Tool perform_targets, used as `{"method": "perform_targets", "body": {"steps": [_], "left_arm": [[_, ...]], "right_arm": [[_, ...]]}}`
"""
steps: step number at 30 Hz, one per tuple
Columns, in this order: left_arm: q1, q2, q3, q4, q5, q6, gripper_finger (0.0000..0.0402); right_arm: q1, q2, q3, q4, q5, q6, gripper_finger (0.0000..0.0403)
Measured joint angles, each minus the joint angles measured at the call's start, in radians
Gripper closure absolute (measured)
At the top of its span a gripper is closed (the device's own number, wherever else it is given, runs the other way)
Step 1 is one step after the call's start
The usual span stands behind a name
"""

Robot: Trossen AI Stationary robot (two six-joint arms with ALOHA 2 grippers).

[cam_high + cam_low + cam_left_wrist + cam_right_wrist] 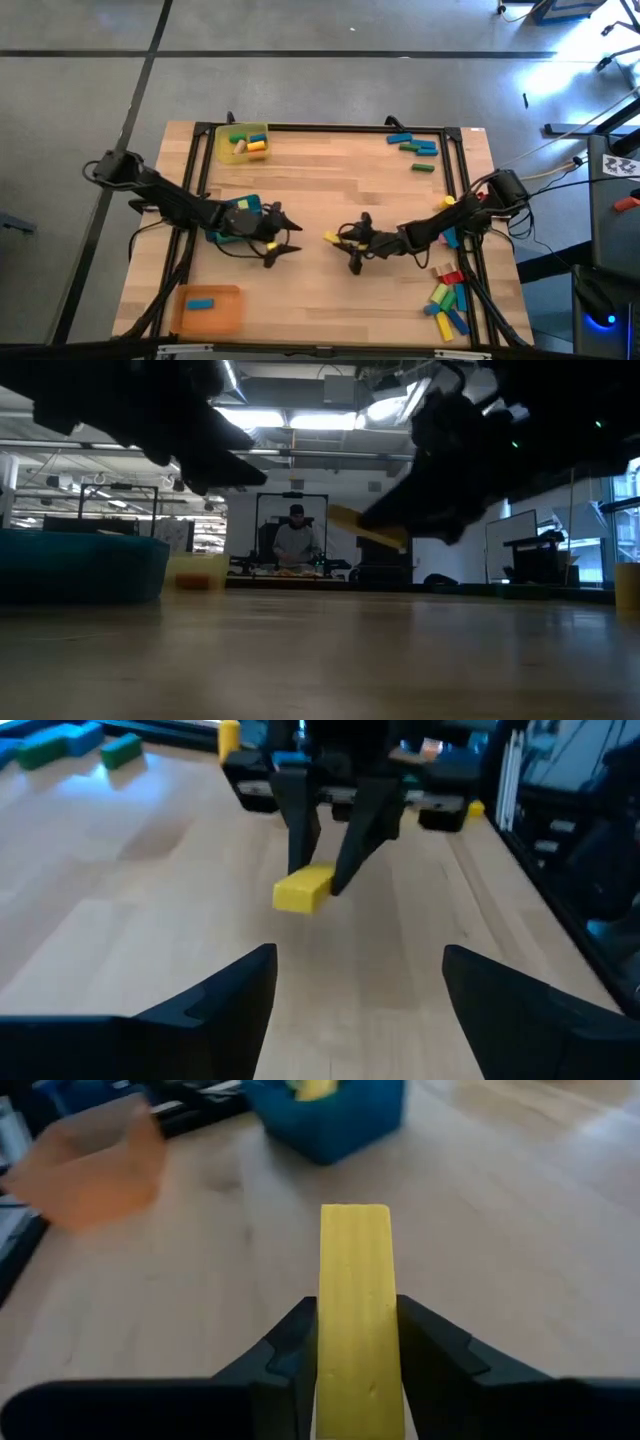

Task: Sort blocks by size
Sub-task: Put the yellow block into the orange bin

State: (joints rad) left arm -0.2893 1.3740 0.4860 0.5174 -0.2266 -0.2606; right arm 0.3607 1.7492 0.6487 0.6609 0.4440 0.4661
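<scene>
Fingers of the right end effector are pinching a long yellow block above the middle of the desk, while the left end effector, facing it beside the blue tray, is hanging spread and empty.

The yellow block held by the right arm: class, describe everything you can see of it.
The yellow block is a long, flat-sided bar, plain yellow with faint lengthwise grooves and a matte look. The right end effector clamps it between both fingers, one end jutting forward. It hangs clear above the bare wooden table, near mid-table, pointing toward the blue tray.
</scene>
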Motion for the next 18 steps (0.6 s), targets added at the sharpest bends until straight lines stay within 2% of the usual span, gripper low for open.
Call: {"method": "perform_targets", "body": {"steps": [9, 18], "left_arm": [[-0.001, 0.190, 0.149, -0.019, 0.095, 0.077, 0.0135], [-0.002, 0.199, 0.156, -0.020, 0.100, 0.081, 0.0135]], "right_arm": [[0.000, 0.087, 0.150, -0.035, -0.088, -0.125, 0.0285], [0.000, 0.095, 0.172, -0.069, -0.096, -0.131, 0.0287]]}}
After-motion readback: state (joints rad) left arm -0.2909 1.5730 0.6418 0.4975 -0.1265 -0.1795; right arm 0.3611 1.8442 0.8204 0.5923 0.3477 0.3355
